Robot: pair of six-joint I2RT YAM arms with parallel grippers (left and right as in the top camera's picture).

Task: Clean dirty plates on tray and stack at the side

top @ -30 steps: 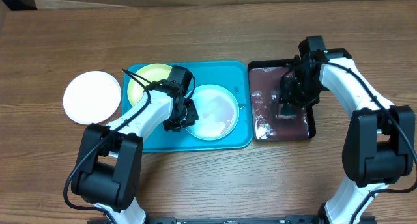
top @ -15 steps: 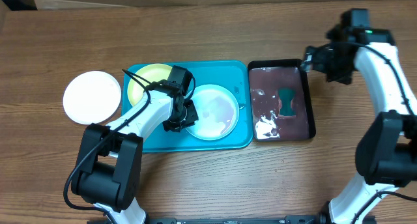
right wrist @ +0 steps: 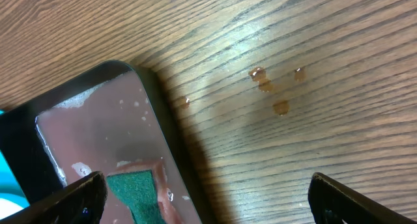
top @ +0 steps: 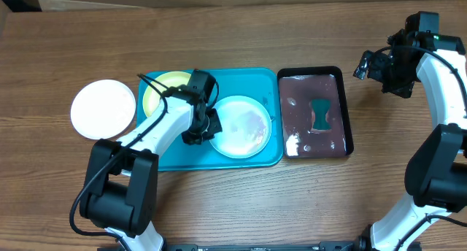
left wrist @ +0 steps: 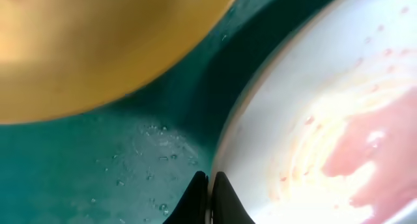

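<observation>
Where overhead hides it, our wrist view shows left jaws pinching the light blue plate; right jaws spread.

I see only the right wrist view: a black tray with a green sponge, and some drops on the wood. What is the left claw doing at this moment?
Observer: The left claw is shut on the rim of the light blue plate.
Operator: Where does this plate lie?
Observer: On the tray, at its right side.
Operator: Is it clean?
Observer: No, the left wrist view shows pink smears on it.
Operator: And the other plates?
Observer: The yellow-green plate is also on the tray; the white plate lies on the table, left of the tray.
</observation>
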